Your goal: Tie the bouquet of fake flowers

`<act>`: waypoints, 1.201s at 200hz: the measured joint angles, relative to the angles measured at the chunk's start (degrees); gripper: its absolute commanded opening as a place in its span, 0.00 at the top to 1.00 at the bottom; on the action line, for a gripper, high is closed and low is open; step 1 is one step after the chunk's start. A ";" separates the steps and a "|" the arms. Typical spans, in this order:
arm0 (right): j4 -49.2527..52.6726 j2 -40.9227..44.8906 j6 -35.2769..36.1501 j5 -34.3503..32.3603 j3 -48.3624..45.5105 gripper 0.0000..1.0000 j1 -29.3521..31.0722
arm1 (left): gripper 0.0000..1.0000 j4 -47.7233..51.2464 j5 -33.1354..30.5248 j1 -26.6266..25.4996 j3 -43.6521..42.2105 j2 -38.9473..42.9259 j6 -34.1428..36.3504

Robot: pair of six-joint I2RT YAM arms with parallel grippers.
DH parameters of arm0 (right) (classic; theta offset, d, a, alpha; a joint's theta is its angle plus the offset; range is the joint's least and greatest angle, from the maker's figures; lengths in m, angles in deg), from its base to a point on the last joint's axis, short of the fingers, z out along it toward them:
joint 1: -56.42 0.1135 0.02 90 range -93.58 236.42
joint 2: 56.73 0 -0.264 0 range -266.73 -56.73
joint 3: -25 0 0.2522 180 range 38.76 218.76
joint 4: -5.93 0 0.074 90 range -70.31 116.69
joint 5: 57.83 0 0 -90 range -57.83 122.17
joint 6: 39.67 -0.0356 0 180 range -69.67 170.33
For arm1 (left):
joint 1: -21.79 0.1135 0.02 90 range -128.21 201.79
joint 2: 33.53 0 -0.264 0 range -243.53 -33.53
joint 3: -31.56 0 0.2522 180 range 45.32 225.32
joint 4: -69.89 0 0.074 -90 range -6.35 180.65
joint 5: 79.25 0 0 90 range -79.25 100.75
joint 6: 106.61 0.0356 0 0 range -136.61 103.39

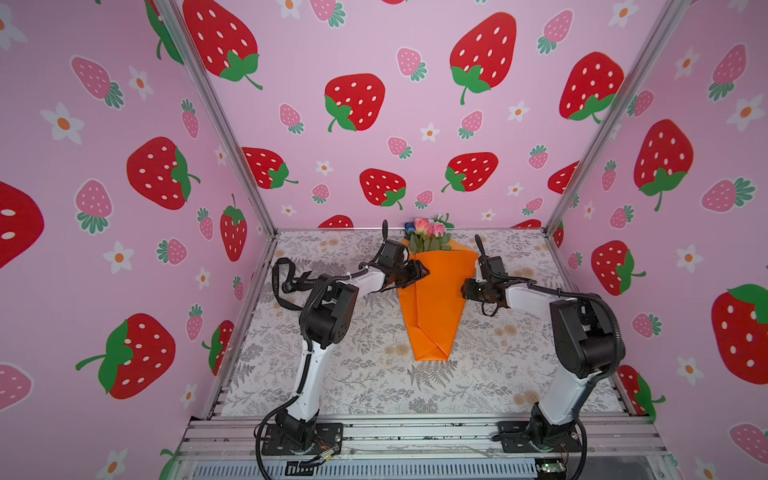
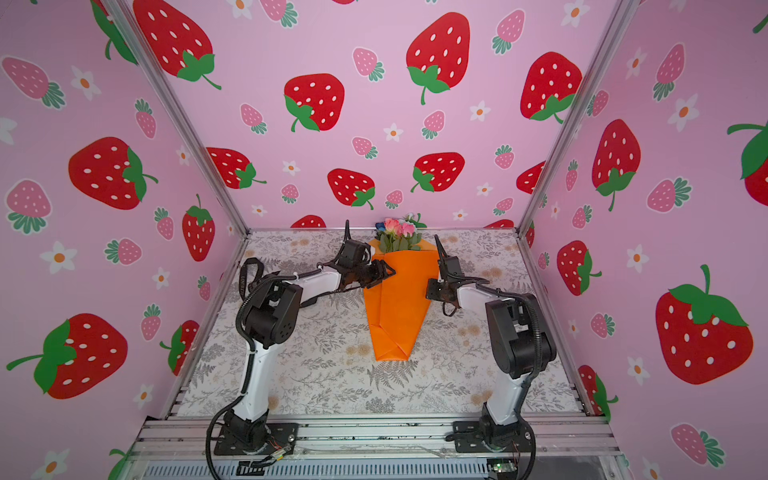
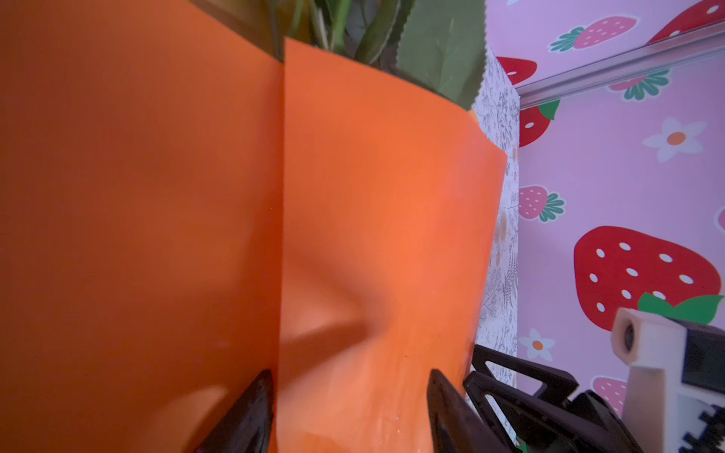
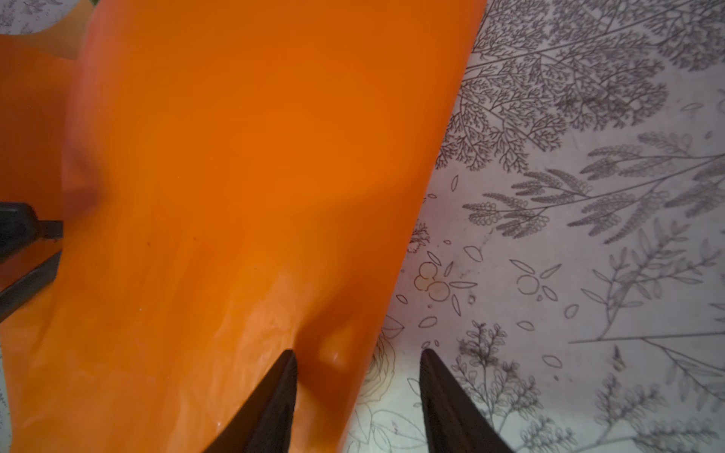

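Note:
The bouquet of fake flowers [image 1: 428, 232] [image 2: 399, 230] lies at the back middle of the table, pink and blue blooms poking from a folded orange paper cone [image 1: 434, 307] [image 2: 399, 307]. My left gripper [image 1: 419, 272] [image 3: 351, 396] hovers at the cone's upper left edge, jaws apart, with orange paper [image 3: 372, 219] and green leaves [image 3: 439, 47] right in front of them. My right gripper [image 1: 467, 291] [image 4: 357, 364] sits at the cone's right edge, open, and that edge of the paper [image 4: 243, 176] runs between its fingertips.
A long black ribbon [image 1: 275, 278] [image 2: 242, 282] with pale lettering lies looped at the back left, behind my left arm. The table [image 1: 353, 374] has a grey floral print. Strawberry-print walls enclose three sides, and a metal rail runs along the front.

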 measured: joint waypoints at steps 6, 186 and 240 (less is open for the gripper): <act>-0.15 -0.07 0.04 0.13 0.00 0.48 0.00 | 0.37 -0.52 0.44 -0.17 0.00 0.00 -0.39; -0.20 4.50 3.13 1.62 0.31 0.44 -0.04 | 1.00 -6.08 -3.37 -0.90 -9.75 7.17 5.64; -0.26 9.16 3.26 2.95 -2.23 0.43 -0.04 | 1.00 -10.80 -7.28 -1.16 -15.76 12.66 12.50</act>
